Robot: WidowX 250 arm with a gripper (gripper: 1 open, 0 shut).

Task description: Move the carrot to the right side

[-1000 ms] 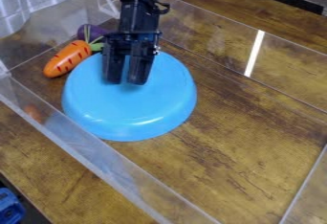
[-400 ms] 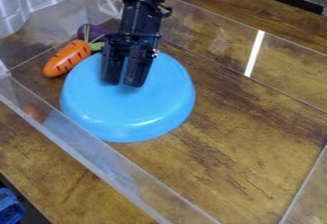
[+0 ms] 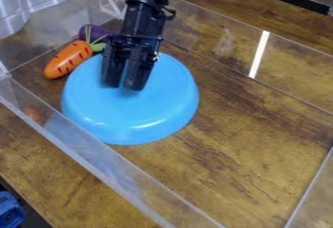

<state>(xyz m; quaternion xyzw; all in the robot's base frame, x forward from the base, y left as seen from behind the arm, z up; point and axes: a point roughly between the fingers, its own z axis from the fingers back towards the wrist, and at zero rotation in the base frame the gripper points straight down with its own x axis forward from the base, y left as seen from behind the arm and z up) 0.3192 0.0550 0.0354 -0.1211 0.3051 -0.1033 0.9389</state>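
The small orange carrot [image 3: 69,60] with a green leafy top lies on the wooden table at the left, just left of the large round blue plate [image 3: 136,105]. A purple toy vegetable [image 3: 93,32] sits behind it, partly hidden by the arm. My black gripper [image 3: 127,78] hangs over the plate's back left part, to the right of the carrot and apart from it. Its two fingers [image 3: 115,70] stand a little apart with nothing between them.
Clear plastic walls [image 3: 78,144] enclose the work area; the front left wall runs close to the plate. Bare wooden table [image 3: 260,125] lies to the right of the plate. A blue object [image 3: 8,212] shows at the bottom left corner, outside the wall.
The gripper has shifted very slightly to the left over the plate. The carrot and plate have not moved.
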